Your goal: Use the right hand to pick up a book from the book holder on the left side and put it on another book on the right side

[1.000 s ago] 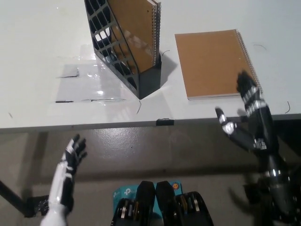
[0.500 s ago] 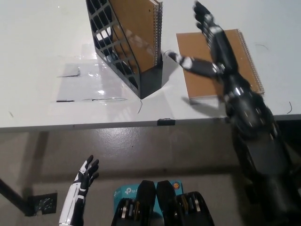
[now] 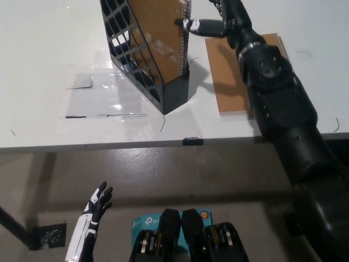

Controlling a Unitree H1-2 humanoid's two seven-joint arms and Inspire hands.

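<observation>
A black lattice book holder (image 3: pixel 143 53) stands on the white table (image 3: pixel 49 49), left of centre. Inside it a brown spiral-bound book (image 3: pixel 159 33) stands upright, its wire spine facing right. A second brown spiral book (image 3: pixel 229 87) lies flat on the table to the right, partly covered by my black right arm. My right hand (image 3: pixel 218 19) is at the top of the picture, right beside the upright book's spine, fingers spread and open, one finger pointing at the spine. My white left hand (image 3: pixel 95 207) rests low at the bottom left, below the table, open.
A clear plastic sheet (image 3: pixel 103 93) lies flat on the table left of the holder. The table's front edge (image 3: pixel 163 144) crosses the picture, with dark floor below it.
My right hand has travelled from the table's front right edge up over the flat book to the upright book's spine. My left hand has dropped lower.
</observation>
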